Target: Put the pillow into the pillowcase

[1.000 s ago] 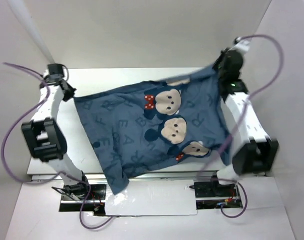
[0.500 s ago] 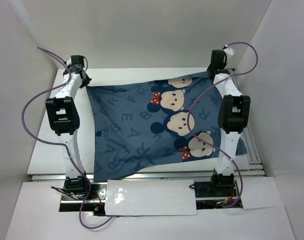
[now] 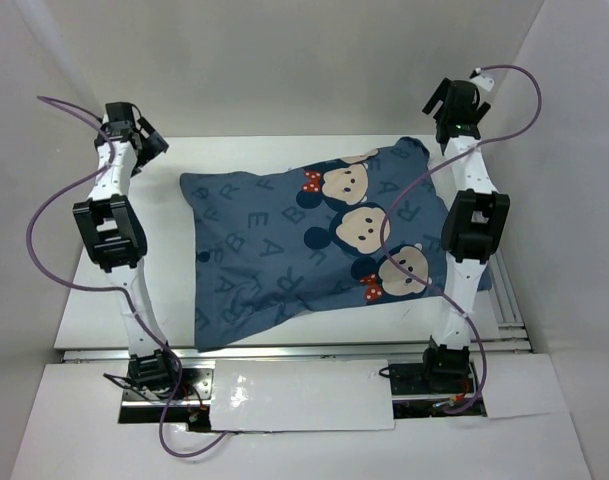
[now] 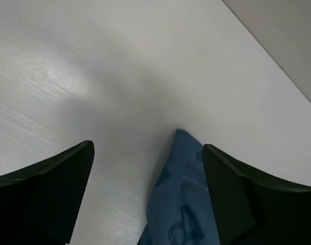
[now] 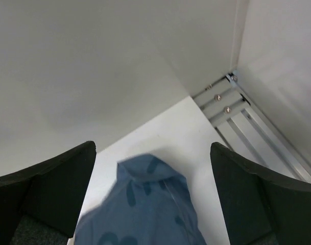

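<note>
The blue pillowcase (image 3: pixel 284 245), printed with letters and mouse faces, lies spread and puffed up on the white table (image 3: pixel 184 150). The pillow is hidden; no white cushion shows anywhere. My left gripper (image 3: pixel 142 138) hovers open just beyond the case's far left corner (image 4: pixel 183 194), its fingers apart on either side with nothing between them. My right gripper (image 3: pixel 452 100) is open above the far right corner (image 5: pixel 145 204), and that corner lies loose on the table below it. In the wrist views the left gripper (image 4: pixel 147 148) and right gripper (image 5: pixel 152 148) both show wide gaps.
White walls enclose the table on three sides. Aluminium rails (image 5: pixel 237 109) run along the right edge, also seen as rails (image 3: pixel 506 300) from above. Purple cables (image 3: pixel 44 230) loop beside both arms. The case's near edge reaches the table's front edge.
Both grippers have opened and let go of the pillowcase's far corners. The case has dropped flat onto the table, and both wrists have come down and drawn back from it.
</note>
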Tool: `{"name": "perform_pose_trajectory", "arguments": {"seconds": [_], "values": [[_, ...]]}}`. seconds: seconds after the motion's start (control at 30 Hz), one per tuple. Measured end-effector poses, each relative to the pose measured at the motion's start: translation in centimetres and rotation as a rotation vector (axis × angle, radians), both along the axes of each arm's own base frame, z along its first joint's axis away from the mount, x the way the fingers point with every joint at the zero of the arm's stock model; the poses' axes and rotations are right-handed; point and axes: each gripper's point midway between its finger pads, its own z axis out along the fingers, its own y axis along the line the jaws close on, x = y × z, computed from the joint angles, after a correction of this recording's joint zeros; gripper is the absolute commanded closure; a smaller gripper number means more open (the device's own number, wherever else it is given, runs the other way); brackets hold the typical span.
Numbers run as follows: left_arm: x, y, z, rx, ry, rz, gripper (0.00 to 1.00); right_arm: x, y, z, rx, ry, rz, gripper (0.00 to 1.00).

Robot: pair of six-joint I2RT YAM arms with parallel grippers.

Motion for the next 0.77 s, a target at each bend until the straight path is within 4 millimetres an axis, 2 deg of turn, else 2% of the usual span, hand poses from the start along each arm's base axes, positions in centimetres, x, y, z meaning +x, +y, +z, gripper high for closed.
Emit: {"name": "perform_pose_trajectory", "arguments": {"seconds": [0.1, 0.13, 0.23, 0.33, 0.4, 0.43, 0.5, 0.57, 0.6, 0.67, 0.77], "values": [[-1.4, 0.2, 1.7, 0.001, 0.010, 0.005, 0.00, -1.7, 0.3, 0.6, 0.007, 0.038, 0.018, 0.00], [-2.6, -0.3, 4.1, 0.006, -0.012, 0.001, 0.00, -2.3, 0.7, 1.3, 0.008, 0.044, 0.029, 0.00], [-5.5, -1.9, 9.2, 0.031, -0.060, -0.006, 0.00, -4.9, 2.3, 4.0, 0.013, 0.075, 0.066, 0.00], [-9.5, -5.3, 14.1, 0.075, -0.117, -0.023, 0.00, -9.5, 5.0, 6.8, 0.015, 0.097, 0.109, 0.00], [-12.9, -9.4, 16.1, 0.094, -0.150, -0.075, 0.00, -13.6, 7.9, 7.8, 0.014, 0.103, 0.157, 0.00], [-14.5, -11.8, 16.5, 0.092, -0.166, -0.102, 0.00, -15.8, 9.4, 8.3, 0.014, 0.097, 0.190, 0.00], [-18.3, -16.8, 15.8, 0.066, -0.174, -0.183, 0.00, -20.2, 12.4, 7.5, 0.025, 0.096, 0.266, 0.00], [-22.4, -20.7, 13.3, 0.036, -0.142, -0.273, 0.00, -24.6, 14.8, 5.9, 0.041, 0.113, 0.336, 0.00], [-24.1, -21.8, 12.1, 0.023, -0.125, -0.301, 0.00, -26.3, 15.4, 5.2, 0.047, 0.106, 0.357, 0.00], [-26.9, -22.7, 9.9, 0.020, -0.089, -0.330, 0.00, -29.3, 15.5, 3.7, 0.054, 0.111, 0.366, 0.00], [-29.0, -23.3, 8.5, 0.026, -0.078, -0.337, 0.00, -31.8, 15.0, 2.4, 0.055, 0.105, 0.347, 0.00]]}}
